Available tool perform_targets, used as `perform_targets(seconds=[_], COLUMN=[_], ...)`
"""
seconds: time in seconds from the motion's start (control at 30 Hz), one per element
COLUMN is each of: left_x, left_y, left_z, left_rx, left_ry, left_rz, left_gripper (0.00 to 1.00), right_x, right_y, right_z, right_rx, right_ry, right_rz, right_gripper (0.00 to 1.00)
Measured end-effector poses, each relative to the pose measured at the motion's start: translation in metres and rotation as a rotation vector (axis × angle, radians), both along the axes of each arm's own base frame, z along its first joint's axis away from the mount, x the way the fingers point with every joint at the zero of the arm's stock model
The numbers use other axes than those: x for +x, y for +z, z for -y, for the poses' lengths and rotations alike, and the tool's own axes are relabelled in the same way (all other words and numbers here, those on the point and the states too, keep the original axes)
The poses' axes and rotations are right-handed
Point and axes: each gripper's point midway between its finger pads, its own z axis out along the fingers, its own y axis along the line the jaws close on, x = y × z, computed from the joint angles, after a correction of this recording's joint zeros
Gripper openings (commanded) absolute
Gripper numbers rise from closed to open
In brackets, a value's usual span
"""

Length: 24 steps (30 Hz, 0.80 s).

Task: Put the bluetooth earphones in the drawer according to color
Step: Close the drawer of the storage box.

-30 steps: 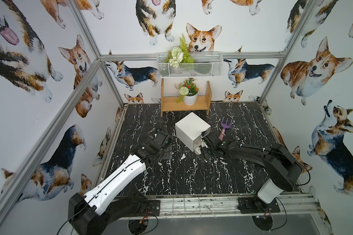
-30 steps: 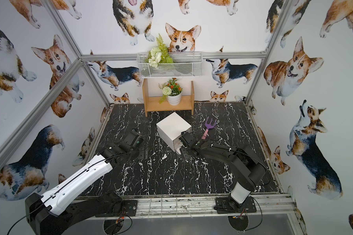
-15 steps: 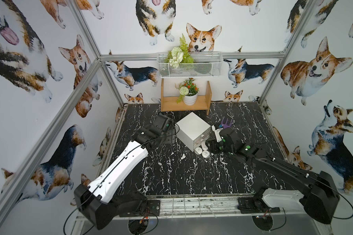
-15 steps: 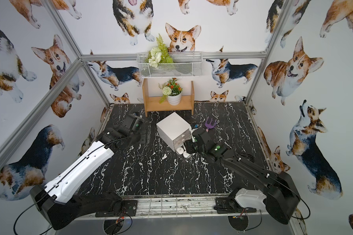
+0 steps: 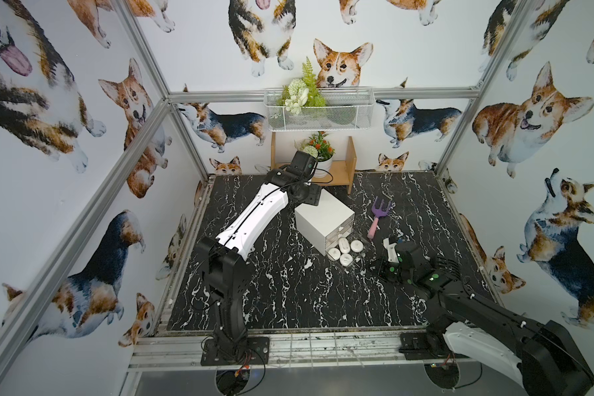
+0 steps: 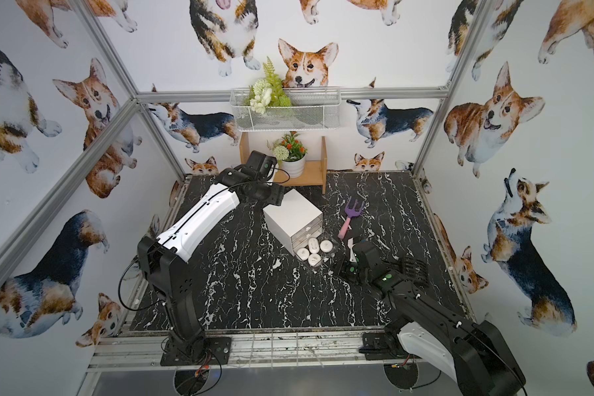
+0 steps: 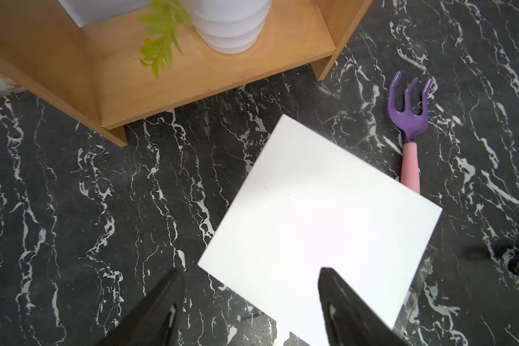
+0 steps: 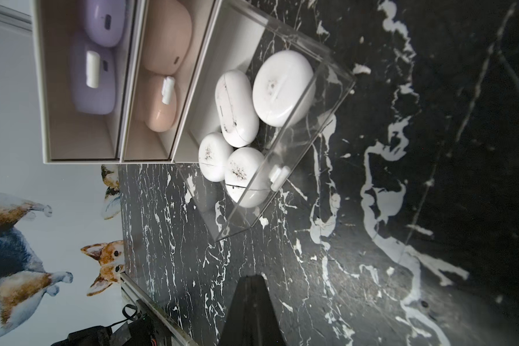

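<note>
**Lying in the drawn-out bottom tray (image 8: 237,218): four white earphone cases (image 8: 282,87)**

Much stays hidden. In the left wrist view the drawer cabinet (image 7: 312,215) shows only its flat white top, its fronts out of sight. The left pincer (image 7: 250,271) is cut off by the frame edge. Its two black fingers (image 7: 162,305) stand spread and open, one over the worktop (image 7: 72,209), one over the cabinet's top. The right pincer (image 8: 250,287) appears as a single dark wedge, closed, low over the marble and apart from the tray.

Through the clear fronts, lilac earphone cases (image 8: 95,81) sit in the top drawer and pink earphone cases (image 8: 162,39) in the middle one. Two of each show; whether more lie behind I cannot tell.

A toy fork (image 5: 379,212), purple head on a pink handle, lies just beside the cabinet. Behind it stands a wooden shelf (image 7: 210,75) carrying a ribbed white flowerpot (image 7: 228,27), close to the left arm's wrist. A wire basket (image 5: 318,116) hangs above.

The worktop is black marble veined white. The cases are smooth, glossy pebbles, and the white ones are scuffed with dark specks.
</note>
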Motion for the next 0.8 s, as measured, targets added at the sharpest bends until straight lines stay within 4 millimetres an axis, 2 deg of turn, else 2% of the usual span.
perform_targets(seconds=[0.17,0.3,0.4,0.6,0.8], left_x=[-0.01,-0.028,-0.034,-0.034,-0.033], left_y=[-0.026,-0.053,-0.066,-0.073,-0.078], left_z=[0.006,0.001,-0.003,0.002,0.003], left_rx=[-0.003,0.023,0.037,0.036,0.046], left_ry=[-0.006,0.006,0.013,0.015,0.015], left_rz=[-0.084,-0.174,-0.208,-0.222,-0.225], left_gripper=[0.73,0.74,0.74,0.74,0.74], right_x=[0.002,0.007,0.011,0.018,0.028], right_y=[-0.015,-0.02,-0.027,-0.041,-0.046], right_z=[0.006,0.01,0.012,0.012,0.011], right_rx=[0.026,0.035,0.031,0.014,0.012], right_ry=[-0.038,-0.064,-0.075,-0.088,-0.095], right_rz=[-0.058,-0.078,-0.097,-0.137,-0.141], right_gripper=[0.0,0.0,0.0,0.0,0.0])
